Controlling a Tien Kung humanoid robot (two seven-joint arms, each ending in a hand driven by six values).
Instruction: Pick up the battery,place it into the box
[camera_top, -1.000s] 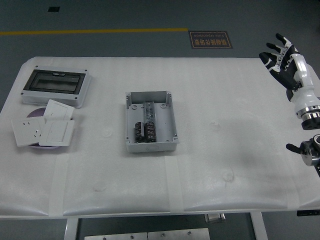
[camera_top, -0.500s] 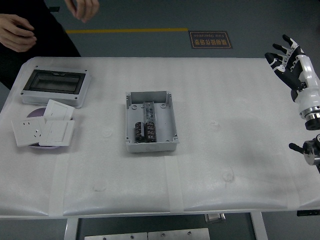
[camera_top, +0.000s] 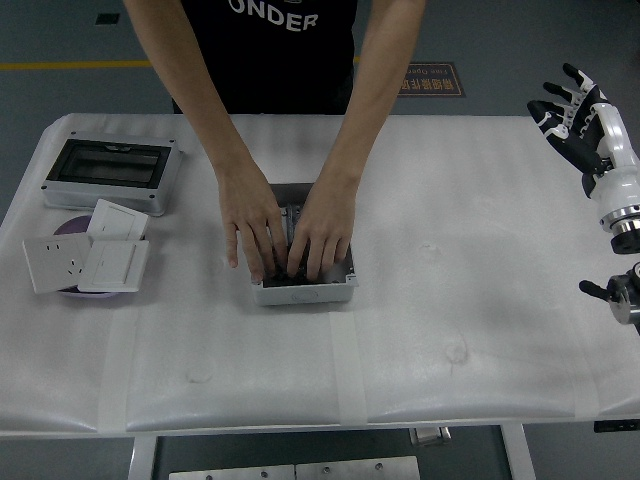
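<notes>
1. Head view: the grey box (camera_top: 304, 290) is seen at the table's (camera_top: 480, 330) middle, largely covered by a person's two hands (camera_top: 255, 230) (camera_top: 322, 232), fingers pressed down into it.
2. The battery cannot be made out beneath those hands.
3. The right hand (camera_top: 572, 108) is held raised at the far right edge, fingers spread apart, nothing grasped.
4. At the far left a lidded enclosure (camera_top: 112, 172) is placed, with white switch plates (camera_top: 88, 260) just nearer.

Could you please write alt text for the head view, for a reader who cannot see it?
A person at the far side of the white table has both hands in the open grey box. The robot's right hand hovers open at the right edge; a distribution box and wall switches sit left.
</notes>
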